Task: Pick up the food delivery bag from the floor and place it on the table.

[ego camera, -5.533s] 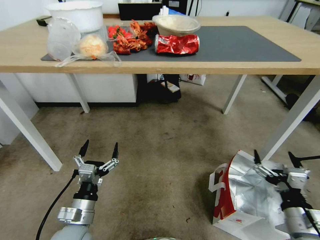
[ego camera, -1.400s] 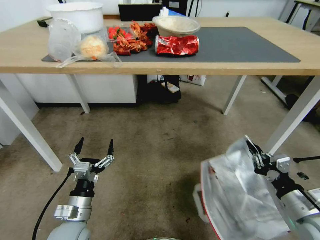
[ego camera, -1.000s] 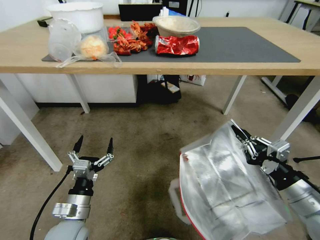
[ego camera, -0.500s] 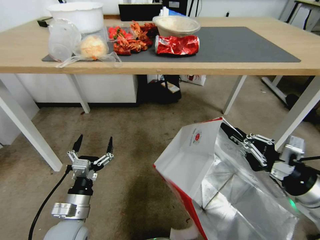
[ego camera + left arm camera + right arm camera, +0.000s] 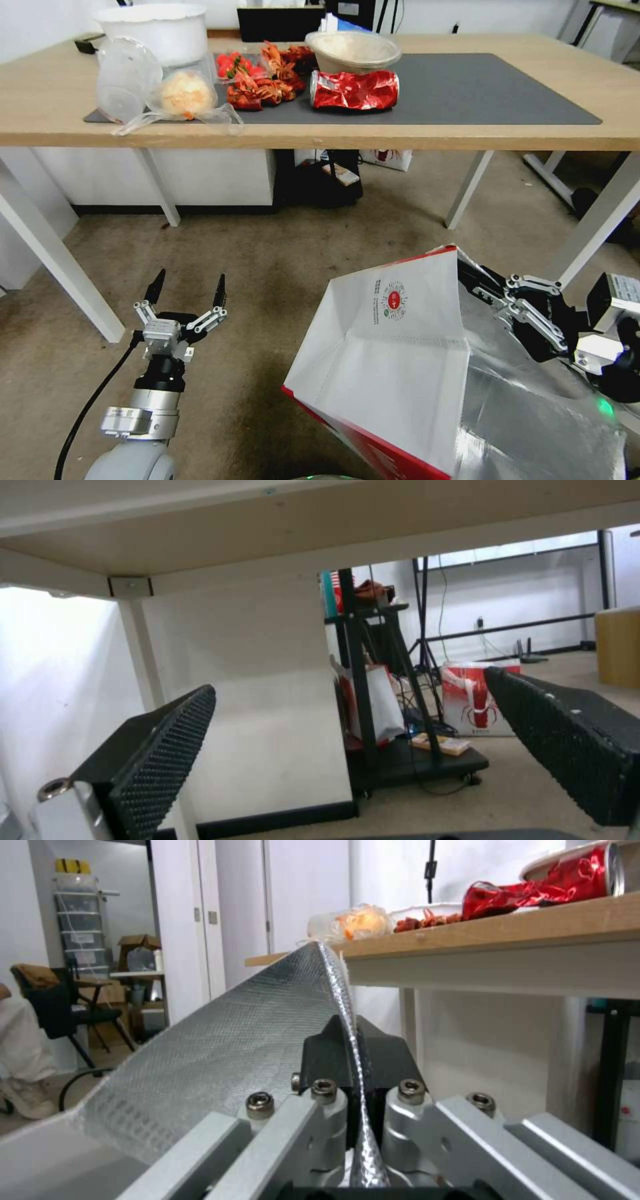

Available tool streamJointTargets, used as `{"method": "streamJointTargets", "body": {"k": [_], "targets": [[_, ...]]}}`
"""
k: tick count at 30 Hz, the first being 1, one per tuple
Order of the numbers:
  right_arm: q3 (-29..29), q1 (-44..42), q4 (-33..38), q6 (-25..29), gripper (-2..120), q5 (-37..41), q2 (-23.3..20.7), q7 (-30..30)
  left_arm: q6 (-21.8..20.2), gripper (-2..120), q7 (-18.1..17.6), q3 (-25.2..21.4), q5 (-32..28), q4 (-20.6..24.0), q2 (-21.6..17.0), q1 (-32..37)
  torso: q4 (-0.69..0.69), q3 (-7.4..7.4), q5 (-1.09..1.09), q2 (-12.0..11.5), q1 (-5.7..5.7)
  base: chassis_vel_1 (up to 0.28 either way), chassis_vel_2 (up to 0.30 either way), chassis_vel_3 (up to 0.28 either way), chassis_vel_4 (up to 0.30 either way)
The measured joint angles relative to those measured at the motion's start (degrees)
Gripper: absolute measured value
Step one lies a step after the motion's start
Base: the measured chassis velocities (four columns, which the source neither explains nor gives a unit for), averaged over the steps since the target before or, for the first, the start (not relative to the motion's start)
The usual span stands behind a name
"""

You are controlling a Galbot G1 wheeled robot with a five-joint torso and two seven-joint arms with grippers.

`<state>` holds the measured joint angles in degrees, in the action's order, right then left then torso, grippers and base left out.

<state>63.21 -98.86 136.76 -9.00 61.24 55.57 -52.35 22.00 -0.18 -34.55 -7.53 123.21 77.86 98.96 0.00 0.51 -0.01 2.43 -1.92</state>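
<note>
The food delivery bag (image 5: 387, 360) hangs low on the right, off the floor (image 5: 300, 267), its white face with the round red logo turned toward me and its foil lining (image 5: 527, 413) behind. My right gripper (image 5: 475, 279) is shut on the bag's upper rim, below the table's (image 5: 467, 141) front edge. In the right wrist view the foil rim (image 5: 220, 1050) runs pinched between the fingers of the right gripper (image 5: 351, 1040). My left gripper (image 5: 189, 293) hovers open and empty over the carpet at lower left; its wrist view has the left gripper (image 5: 347, 715) facing under the table.
On the table, on or beside the dark mat (image 5: 480, 87), lie a crushed red can (image 5: 354, 89), a bowl (image 5: 352, 50), red food (image 5: 263, 80), a plastic-wrapped item (image 5: 183, 93) and a white tub (image 5: 152, 27). White table legs (image 5: 593, 227) (image 5: 57, 260) flank the open carpet.
My right gripper has closed on the bag and lifted it off the floor, up and toward the middle. The bag has swung so its white face shows. The left arm barely moved.
</note>
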Motion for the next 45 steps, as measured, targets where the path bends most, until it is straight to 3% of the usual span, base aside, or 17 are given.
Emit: {"method": "streamJointTargets", "body": {"k": [29,45], "targets": [[0.5,-0.2,0.6,0.0,0,0.1,0.5,-0.4,0.1,100,0.5,0.4,-0.3,1.4,0.1,0.9,0.00,6.23,0.01,7.0,-0.81,0.000,0.000,0.000,0.000],[0.3,0.1,-0.2,-0.4,0,0.8,0.6,-1.7,-0.2,100,0.6,0.4,-0.2,1.4,0.2,0.8,0.00,8.80,0.00,10.3,-1.54,0.000,0.000,0.000,0.000]]}}
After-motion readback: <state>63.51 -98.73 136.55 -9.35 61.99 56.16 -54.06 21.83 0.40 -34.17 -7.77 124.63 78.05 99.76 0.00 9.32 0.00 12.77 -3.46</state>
